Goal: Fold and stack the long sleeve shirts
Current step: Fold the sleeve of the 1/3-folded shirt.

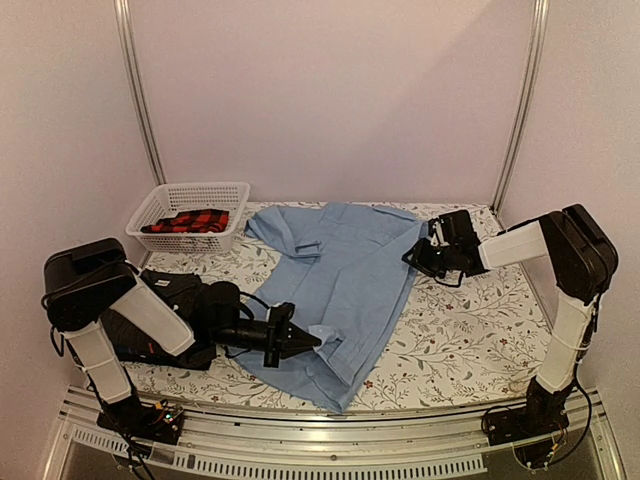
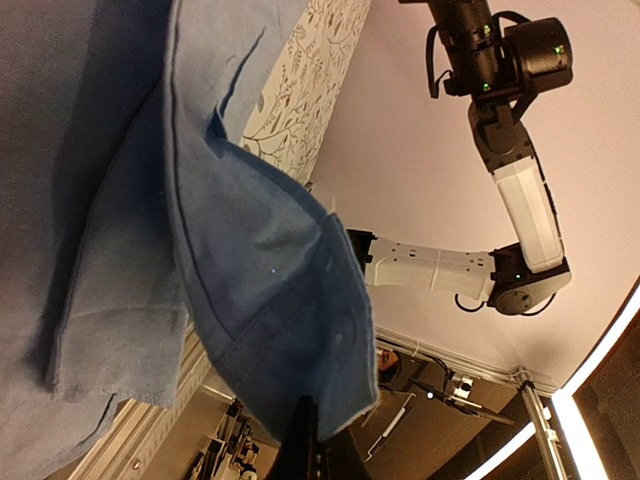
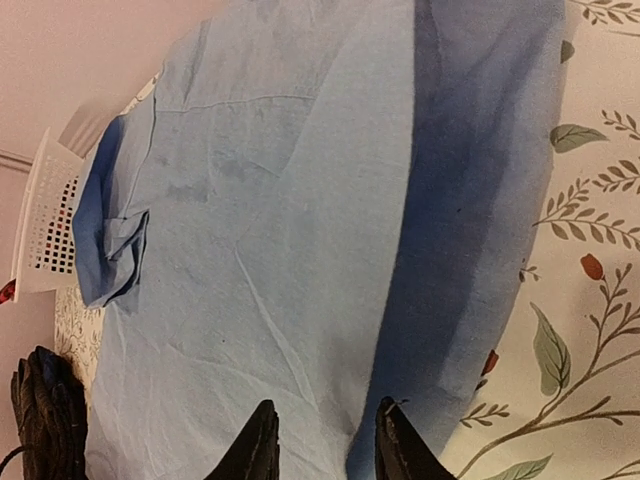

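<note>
Pinching a sleeve cuff of the light blue shirt (image 1: 350,280), the left gripper (image 1: 300,341) lies low beside a dark cloth heap (image 1: 170,292). The shirt sprawls across the floral table (image 1: 470,330) to the right gripper (image 1: 415,256), arm stretched inward, fingers (image 3: 262,440) parted astride its edge; gripping or not, I can't tell. Beyond, a white basket (image 1: 180,240) holds plaid cloth (image 1: 190,220).

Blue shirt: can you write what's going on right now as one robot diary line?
shirt: light blue shirt lying on table | left gripper: shut on its sleeve cuff | right gripper: open over its right edge
</note>
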`<action>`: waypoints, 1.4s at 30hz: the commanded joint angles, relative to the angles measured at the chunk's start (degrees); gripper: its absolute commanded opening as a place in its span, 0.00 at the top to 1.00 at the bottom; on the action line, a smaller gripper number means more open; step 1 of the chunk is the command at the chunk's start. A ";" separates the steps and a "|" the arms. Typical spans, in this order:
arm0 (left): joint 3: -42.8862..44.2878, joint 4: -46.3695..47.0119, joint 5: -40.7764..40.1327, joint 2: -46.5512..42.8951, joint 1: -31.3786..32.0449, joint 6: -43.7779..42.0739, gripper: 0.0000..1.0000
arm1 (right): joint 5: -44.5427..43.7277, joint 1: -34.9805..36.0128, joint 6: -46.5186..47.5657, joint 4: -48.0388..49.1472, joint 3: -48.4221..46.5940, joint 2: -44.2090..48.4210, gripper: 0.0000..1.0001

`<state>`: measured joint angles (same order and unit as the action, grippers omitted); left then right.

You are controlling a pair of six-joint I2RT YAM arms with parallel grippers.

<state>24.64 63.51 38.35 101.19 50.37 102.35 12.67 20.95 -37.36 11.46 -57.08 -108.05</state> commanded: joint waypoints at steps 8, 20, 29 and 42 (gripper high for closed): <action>0.54 2.41 1.36 1.08 0.87 0.30 1.00 | -0.22 0.25 0.45 -1.02 -4.87 -3.37 0.88; 1.27 -3.20 2.51 -1.46 0.89 -2.39 0.97 | -2.35 0.23 3.58 -10.10 -19.63 -11.15 1.00; 2.71 -10.58 2.11 -1.08 1.18 -6.91 0.92 | -3.10 0.19 3.50 -11.27 -22.56 -15.02 1.00; 7.85 -26.63 0.87 -4.38 1.35 -19.10 0.78 | -5.69 -0.10 4.50 -16.02 -24.91 -15.05 0.78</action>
<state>28.36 48.16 40.03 100.64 51.18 92.64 9.56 20.95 -34.28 -1.23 -80.16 -123.20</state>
